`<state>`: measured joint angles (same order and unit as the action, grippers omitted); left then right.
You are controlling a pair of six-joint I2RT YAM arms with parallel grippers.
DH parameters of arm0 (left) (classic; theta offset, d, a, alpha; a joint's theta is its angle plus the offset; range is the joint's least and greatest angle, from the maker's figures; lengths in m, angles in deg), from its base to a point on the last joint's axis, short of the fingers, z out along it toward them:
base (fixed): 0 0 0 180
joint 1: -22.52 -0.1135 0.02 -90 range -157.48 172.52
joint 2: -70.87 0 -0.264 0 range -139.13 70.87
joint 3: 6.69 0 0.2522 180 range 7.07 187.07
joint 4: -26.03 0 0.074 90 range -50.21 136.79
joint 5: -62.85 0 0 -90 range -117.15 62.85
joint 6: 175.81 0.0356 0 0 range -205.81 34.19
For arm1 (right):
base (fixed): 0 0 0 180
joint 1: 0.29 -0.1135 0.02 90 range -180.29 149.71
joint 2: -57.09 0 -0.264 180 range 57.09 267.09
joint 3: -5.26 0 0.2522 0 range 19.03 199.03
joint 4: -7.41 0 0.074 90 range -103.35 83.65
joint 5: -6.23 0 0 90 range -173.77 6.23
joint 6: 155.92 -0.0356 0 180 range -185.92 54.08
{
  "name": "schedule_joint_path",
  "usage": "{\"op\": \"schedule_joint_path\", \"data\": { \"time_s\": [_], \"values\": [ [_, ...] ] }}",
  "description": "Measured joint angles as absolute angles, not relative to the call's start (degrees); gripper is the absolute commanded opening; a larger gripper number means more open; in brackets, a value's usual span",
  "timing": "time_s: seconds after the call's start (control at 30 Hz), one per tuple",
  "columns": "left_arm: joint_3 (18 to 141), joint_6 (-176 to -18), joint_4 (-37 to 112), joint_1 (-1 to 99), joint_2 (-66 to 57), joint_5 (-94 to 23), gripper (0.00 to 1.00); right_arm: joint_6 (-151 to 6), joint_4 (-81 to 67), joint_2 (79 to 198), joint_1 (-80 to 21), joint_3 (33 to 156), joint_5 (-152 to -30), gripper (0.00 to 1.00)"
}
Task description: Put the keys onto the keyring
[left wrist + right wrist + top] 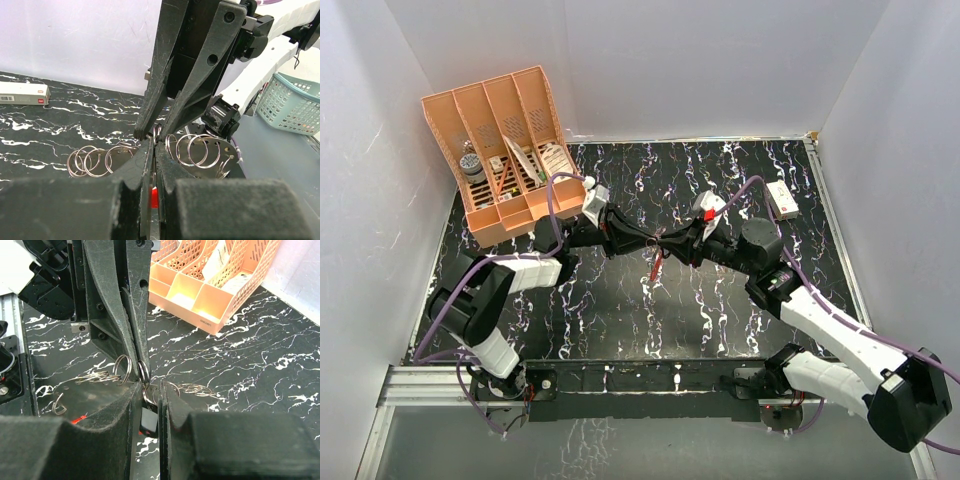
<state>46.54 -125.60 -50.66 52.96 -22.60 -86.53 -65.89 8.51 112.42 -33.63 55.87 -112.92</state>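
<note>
Left gripper (652, 242) and right gripper (673, 244) tip to tip mid-frame, left pinching keyring (143, 375), right still part open, organizer (510, 213) upper left, box (781, 199) upper right.

Nothing fully legible anywhere. Bears a small dark brand imprint on the front wall of the orange organizer (206, 320), beyond and to the right of the right claw (150, 387), too small to read. Shows a red mark and barcode-like print on the white box (22, 93), on the tabletop (50, 130) far left of the left claw (154, 145); unreadable.
</note>
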Motion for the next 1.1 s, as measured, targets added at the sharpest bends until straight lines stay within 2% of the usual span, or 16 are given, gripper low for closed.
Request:
{"op": "schedule_joint_path", "data": {
  "time_s": [0.17,0.3,0.33,0.53,0.63,0.73,0.93,1.1],
  "values": [
    [47.2,-126.3,-50.7,52.7,-23.8,-87.6,0.0,-65.7,8.4,113.0,-33.5,55.9,-112.9,0.17],
    [47.7,-126.6,-50.7,52.6,-24.6,-88.2,0.0,-65.5,8.5,113.6,-33.3,55.9,-113.5,0.01],
    [47.8,-126.7,-50.7,52.5,-24.8,-88.3,0.0,-65.3,8.5,113.7,-33.2,55.9,-113.8,0.0],
    [48.1,-127.0,-50.4,52.2,-25.5,-89.6,0.0,-65.3,8.5,114.6,-33.1,55.9,-114.4,0.0],
    [48.3,-127.2,-50.4,52.1,-25.5,-90.0,0.22,-64.9,8.5,114.5,-33.1,55.9,-114.6,0.0],
    [48.7,-127.5,-50.6,52.2,-25.5,-90.9,0.38,-64.0,7.6,114.5,-33.1,56.0,-114.6,0.0],
    [49.9,-125.6,-49.1,52.8,-25.4,-91.9,0.4,-61.3,3.9,114.7,-33.1,57.4,-114.4,0.0],
    [51.0,-120.1,-41.1,53.4,-24.8,-92.5,0.39,-60.0,1.3,114.7,-33.1,57.6,-113.6,0.0]
  ]
}}
